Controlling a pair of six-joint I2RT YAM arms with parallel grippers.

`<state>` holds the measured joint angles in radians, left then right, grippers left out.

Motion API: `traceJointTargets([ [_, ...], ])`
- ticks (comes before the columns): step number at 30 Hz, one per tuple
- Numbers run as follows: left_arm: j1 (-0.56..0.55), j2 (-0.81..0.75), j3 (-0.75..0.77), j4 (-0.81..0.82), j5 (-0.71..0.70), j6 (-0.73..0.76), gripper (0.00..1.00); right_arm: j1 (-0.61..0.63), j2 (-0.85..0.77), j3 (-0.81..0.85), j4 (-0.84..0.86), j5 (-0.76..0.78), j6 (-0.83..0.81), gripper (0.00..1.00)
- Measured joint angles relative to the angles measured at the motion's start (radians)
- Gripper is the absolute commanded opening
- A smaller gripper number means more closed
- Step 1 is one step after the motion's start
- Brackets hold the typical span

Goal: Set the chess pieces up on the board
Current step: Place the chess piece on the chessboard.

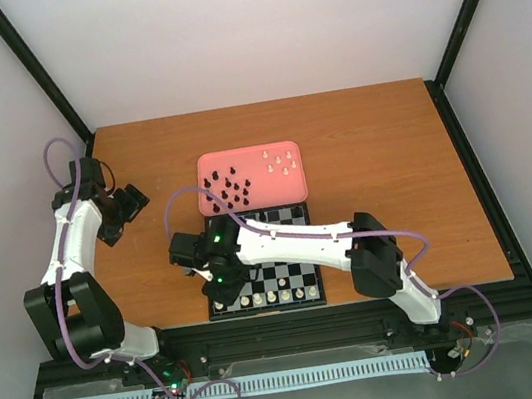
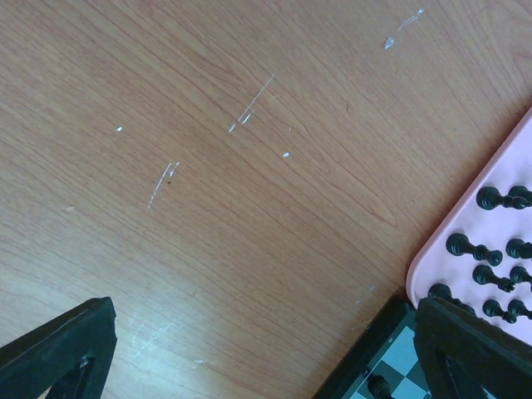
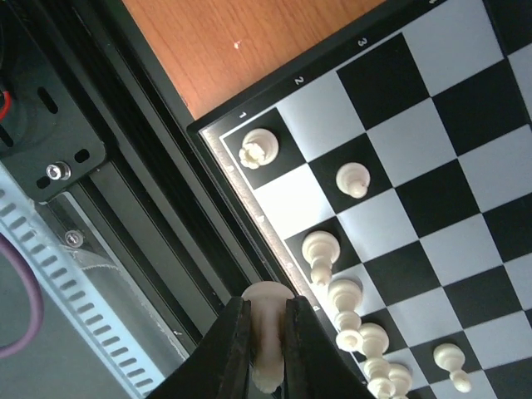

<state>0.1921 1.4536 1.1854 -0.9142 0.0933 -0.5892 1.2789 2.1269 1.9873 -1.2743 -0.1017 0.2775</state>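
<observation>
orange-brown wooden table [image 1: 372, 162] sits inside white walls with black frame posts. at far left, the left gripper [image 1: 126, 207] hangs above the wood, well apart from the board [image 1: 288, 275]. in the left wrist view its fingers [image 2: 62, 349] stand wide apart over the scratched tabletop, gripping no object.

further right, the right gripper [image 1: 221, 286] is over the near left part of the board, and the right arm [image 1: 304, 244] lies across most of the squares. the right wrist view shows its fingers [image 3: 237, 349] clamped on a held cream piece [image 3: 268, 293]. this piece is at the board's outer border, beside the black rail [image 3: 150, 166]. whether its base touches the surface cannot be told.

just beside it, a line of cream chess pieces [image 3: 320, 249] stands on the edge squares, starting at the corner square marked 1. two pawns stand one square inward. in the overhead view this cream row runs along the board's near edge.

behind the board, close to its far edge, lies the pink tray [image 1: 247, 154]. black chess pieces [image 1: 229, 190] stand grouped in the tray's left half. a smaller group of loose cream pieces [image 1: 284, 163] stands in its right half.
</observation>
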Motion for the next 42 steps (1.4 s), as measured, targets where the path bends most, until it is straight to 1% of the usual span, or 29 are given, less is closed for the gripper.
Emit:
traceJointTargets([
  [12,-0.003,-0.012,0.000,0.000,0.000,0.000,1.00,0.015,0.093,0.038,0.014,-0.016,-0.008,0.05],
  [23,-0.003,-0.012,0.000,0.001,0.000,0.000,1.00,0.018,0.108,0.036,0.027,-0.015,-0.008,0.05],
  [33,-0.003,-0.012,-0.008,0.002,0.000,0.000,1.00,0.018,0.117,-0.010,0.056,-0.016,-0.011,0.06],
  [42,-0.003,-0.012,-0.012,0.003,0.000,0.000,1.00,0.017,0.118,-0.016,0.072,-0.017,-0.020,0.07],
])
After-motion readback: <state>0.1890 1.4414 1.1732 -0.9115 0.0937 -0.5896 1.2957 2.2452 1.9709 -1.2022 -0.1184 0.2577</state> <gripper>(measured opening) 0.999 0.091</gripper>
